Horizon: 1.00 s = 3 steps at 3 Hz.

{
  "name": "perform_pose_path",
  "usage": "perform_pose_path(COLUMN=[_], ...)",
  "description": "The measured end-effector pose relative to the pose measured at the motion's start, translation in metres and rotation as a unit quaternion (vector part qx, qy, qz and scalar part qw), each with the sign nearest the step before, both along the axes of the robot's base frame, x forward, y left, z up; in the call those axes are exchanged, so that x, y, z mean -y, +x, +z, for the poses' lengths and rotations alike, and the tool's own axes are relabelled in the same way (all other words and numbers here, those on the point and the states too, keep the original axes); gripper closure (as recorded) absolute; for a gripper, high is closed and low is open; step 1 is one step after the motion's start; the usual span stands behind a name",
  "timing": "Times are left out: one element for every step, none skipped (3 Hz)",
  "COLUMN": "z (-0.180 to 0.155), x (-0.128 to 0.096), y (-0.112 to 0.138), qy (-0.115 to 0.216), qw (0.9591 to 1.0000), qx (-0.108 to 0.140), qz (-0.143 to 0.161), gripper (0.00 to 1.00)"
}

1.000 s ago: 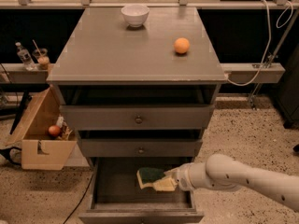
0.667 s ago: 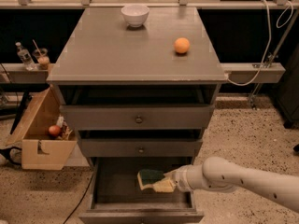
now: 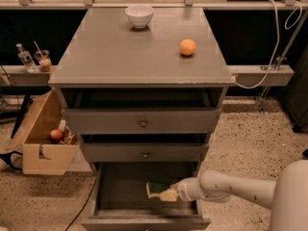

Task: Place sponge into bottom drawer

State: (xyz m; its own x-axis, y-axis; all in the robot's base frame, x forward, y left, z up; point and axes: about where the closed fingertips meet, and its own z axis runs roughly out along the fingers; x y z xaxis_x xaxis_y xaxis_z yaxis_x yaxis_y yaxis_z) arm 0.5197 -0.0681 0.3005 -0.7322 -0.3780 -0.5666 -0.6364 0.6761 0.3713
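The bench [image 3: 139, 66] filling the middle of the frame looks like grey painted wood, matt, with a faint sheen on its top. Its two upper drawers carry small round metal knobs [image 3: 143, 124]. The bottom drawer [image 3: 120, 186], at lower centre, has a darker, dull inside. There the hand [image 3: 170, 194], pale and smooth like plastic, is letting go of the sponge [image 3: 156, 188], which is soft yellow foam with a rough dark green layer. The arm [image 3: 236, 189] at lower right is a smooth off-white shell. At upper centre the bowl [image 3: 139, 16] is glossy white and the orange [image 3: 187, 47] is finely matt. The box [image 3: 45, 143] at left is plain brown cardboard, and the floor [image 3: 245, 138] is speckled stone.
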Motion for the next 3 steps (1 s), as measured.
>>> perform_pose_path(z=[-0.046, -0.075, -0.095], x=[-0.002, -0.003, 0.003], y=[0.011, 0.016, 0.017], qy=[0.011, 0.013, 0.016], qw=[0.9996, 0.9990, 0.9987], qx=[-0.023, -0.038, -0.043], qz=[-0.011, -0.019, -0.021], gripper=[0.50, 0.28, 0.00])
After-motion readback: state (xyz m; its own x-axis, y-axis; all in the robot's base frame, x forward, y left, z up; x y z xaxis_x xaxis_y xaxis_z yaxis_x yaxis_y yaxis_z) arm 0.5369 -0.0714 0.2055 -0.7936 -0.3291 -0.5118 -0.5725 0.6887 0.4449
